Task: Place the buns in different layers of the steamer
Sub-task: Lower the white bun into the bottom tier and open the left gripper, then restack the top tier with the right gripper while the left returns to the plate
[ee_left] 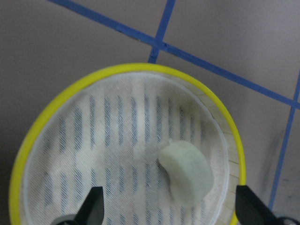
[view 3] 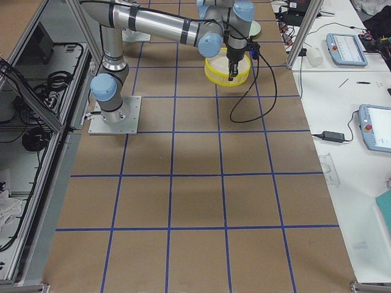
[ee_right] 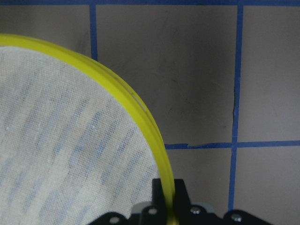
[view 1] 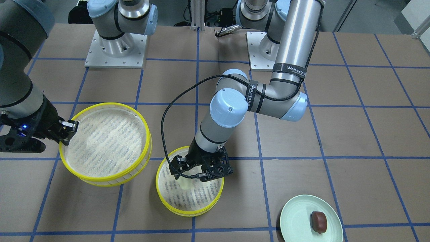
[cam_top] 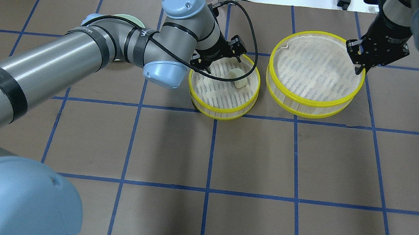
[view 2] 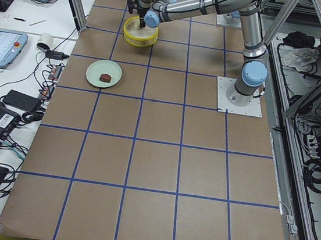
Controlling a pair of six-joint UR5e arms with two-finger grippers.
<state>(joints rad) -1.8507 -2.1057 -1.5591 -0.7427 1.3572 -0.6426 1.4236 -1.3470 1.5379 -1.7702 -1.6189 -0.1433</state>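
We see glossy yellow plastic rims on small tray [ee_left: 140, 67] and big tray [cam_top: 311, 109]; bases are white woven cloth, matt. Cream bun [ee_left: 187, 173] smooth, matt. Brown bun [view 1: 319, 222] has a faint sheen. Plate [view 1: 299, 215] smooth, glossy. Worktop [cam_top: 253, 156] matt brown paper with blue tape lines [cam_top: 211, 154]. Left arm [view 1: 295, 40] brushed metal, caps [view 1: 228, 109] glossy blue plastic.

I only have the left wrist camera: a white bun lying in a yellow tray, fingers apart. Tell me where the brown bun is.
Observer: The brown bun lies alone on a pale green plate.
Operator: Report the right gripper.
Observer: The right gripper is shut on the rim of the second tray, which is held in the air beside yours, not stacked on it.
Operator: Say what is in that tray.
Observer: No bun; only its mesh base shows.
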